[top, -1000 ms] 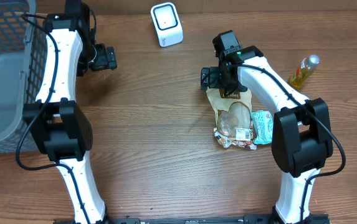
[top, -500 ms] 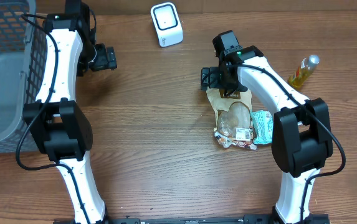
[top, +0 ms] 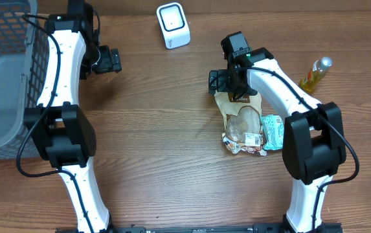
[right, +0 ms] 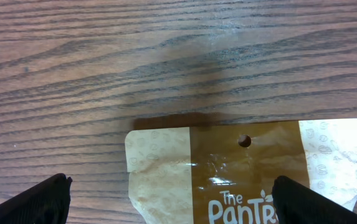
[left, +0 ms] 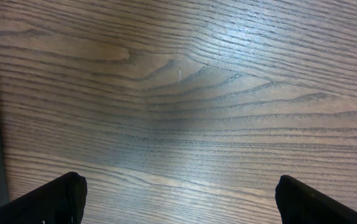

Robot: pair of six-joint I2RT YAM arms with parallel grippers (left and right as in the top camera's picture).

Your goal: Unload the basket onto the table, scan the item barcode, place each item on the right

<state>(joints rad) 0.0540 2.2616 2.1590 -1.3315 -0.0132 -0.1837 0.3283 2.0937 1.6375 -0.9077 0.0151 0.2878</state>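
The item is a brown and cream snack bag (top: 242, 122) lying flat right of the table's middle, with a white label (top: 254, 138) near its lower end. My right gripper (top: 226, 84) hovers over the bag's top end, open. In the right wrist view the bag's top (right: 247, 168) with its hang hole lies between the wide-apart fingers of the right gripper (right: 178, 202), untouched. A white scanner (top: 173, 24) stands at the back centre. My left gripper (top: 112, 60) is open over bare wood at the back left. In its wrist view, the left gripper (left: 181, 202) has only table between the fingers.
A grey mesh basket (top: 4, 71) fills the far left. A teal packet (top: 274, 131) lies against the bag's right side. A yellow bottle (top: 316, 73) lies at the right. Bare wood spans the middle and the front.
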